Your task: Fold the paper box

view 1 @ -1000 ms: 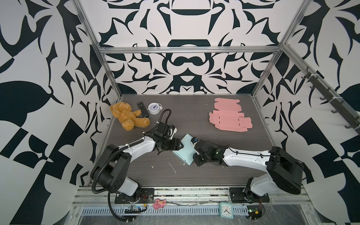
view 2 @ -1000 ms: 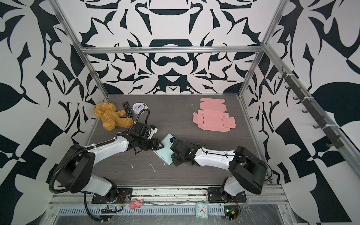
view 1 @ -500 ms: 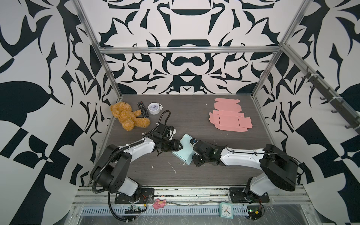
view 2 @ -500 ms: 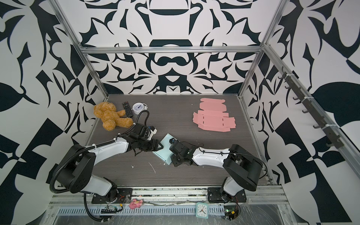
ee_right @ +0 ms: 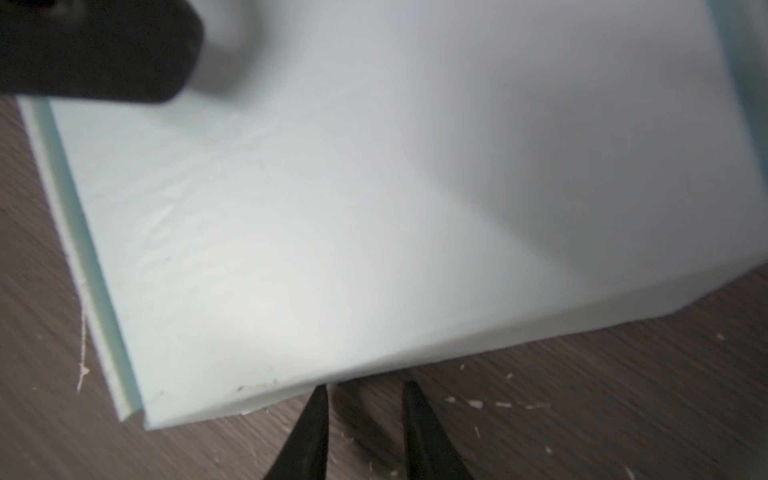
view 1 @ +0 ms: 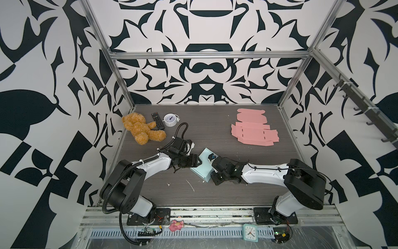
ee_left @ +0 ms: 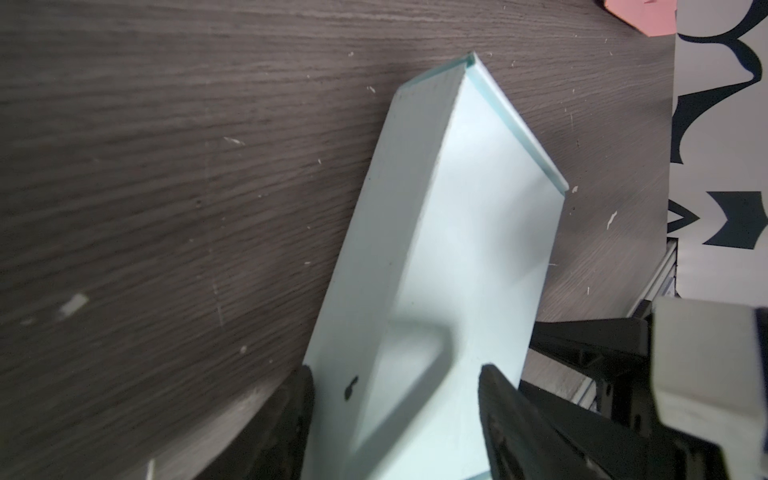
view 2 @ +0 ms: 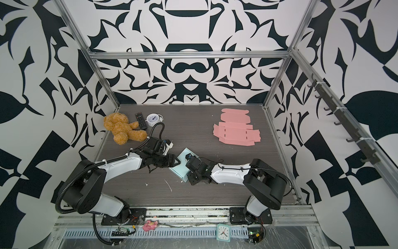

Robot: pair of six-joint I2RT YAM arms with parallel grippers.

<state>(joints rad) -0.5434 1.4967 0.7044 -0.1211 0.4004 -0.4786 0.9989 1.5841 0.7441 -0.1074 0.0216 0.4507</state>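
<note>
Low centre of both top views, on the dark worktop [view 1: 215,194], the pale blue paper box [view 1: 202,168] [view 2: 179,169] sits btwn the two arms, its right side hidden under the right arm

Writing: dial marks on the white alarm clock [view 1: 170,119], upper left of the worktop, and on the mint clock [view 1: 249,231] at the front rail are too small to read; same for the keys of the remote [view 1: 157,120]. Box faces in the wrist views show scuffs + a black smudge [ee_left: 351,386]

left gripper [ee_left: 395,374]: jaws stand apart astride the box's end, one finger at its side wall, the other over its broad face; can't tell if they pinch

right gripper [ee_right: 365,390]: jaws a little apart, bare worktop btwn the tips, nothing held, tips just at the box edge

Right wrist pic is blurred, box cut off by the frame; a dark blob over it can't be id'd. Pink flat cutouts [view 1: 254,131] lie upper right of the worktop, well apart from the box
</note>
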